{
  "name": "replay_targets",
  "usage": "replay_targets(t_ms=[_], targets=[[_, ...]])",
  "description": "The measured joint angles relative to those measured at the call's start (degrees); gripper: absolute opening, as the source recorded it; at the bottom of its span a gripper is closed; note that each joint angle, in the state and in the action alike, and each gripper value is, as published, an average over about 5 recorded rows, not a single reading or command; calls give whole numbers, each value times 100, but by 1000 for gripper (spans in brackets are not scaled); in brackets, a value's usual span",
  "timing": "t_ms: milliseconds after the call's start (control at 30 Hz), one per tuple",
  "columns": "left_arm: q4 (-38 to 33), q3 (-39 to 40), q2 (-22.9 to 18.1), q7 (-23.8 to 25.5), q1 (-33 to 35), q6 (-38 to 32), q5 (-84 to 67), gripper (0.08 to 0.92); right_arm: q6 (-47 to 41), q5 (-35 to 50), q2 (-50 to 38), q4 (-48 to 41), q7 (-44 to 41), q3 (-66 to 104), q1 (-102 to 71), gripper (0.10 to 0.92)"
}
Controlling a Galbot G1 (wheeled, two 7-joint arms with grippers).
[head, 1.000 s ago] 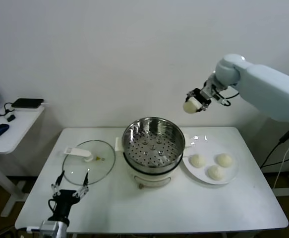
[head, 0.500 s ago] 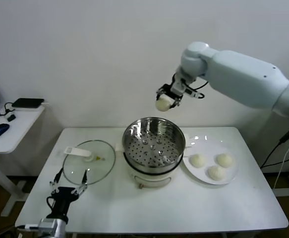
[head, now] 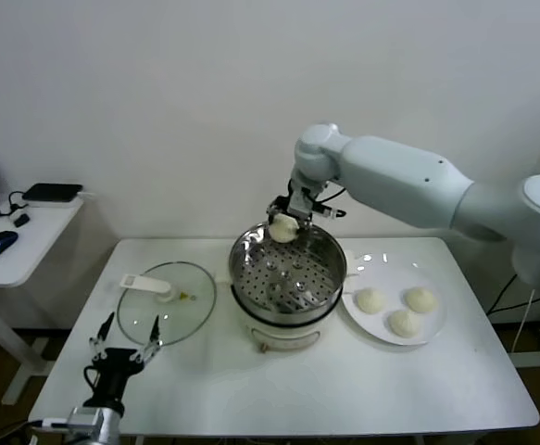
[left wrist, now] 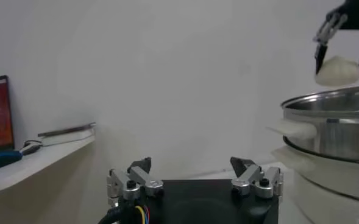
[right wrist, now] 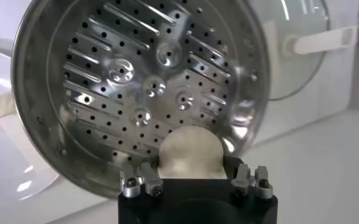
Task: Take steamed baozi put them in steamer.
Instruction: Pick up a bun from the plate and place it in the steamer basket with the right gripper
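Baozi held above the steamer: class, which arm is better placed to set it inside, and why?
Right. The right gripper already holds the baozi over the steamer; the left gripper waits open by the table's near edge.

The steamer (head: 286,278) basket lies open from above, flanked closely by glass lid (head: 167,302) and plate (head: 395,313).
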Motion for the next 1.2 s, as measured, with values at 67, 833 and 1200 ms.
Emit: replay_targets(t_ms=[67,833,1200], targets=[[6,-1,1,0,4,-3,-5,823,36,-106,48,-41,17,43,-96,687],[58,-16,1,-6,3,-18,-34,823,435,-1259,438,-656,134,544,-789,692],[51,-17,-2,-21,1,-3,-35,823,527,-1606,474,-852,169,725,-968,702]])
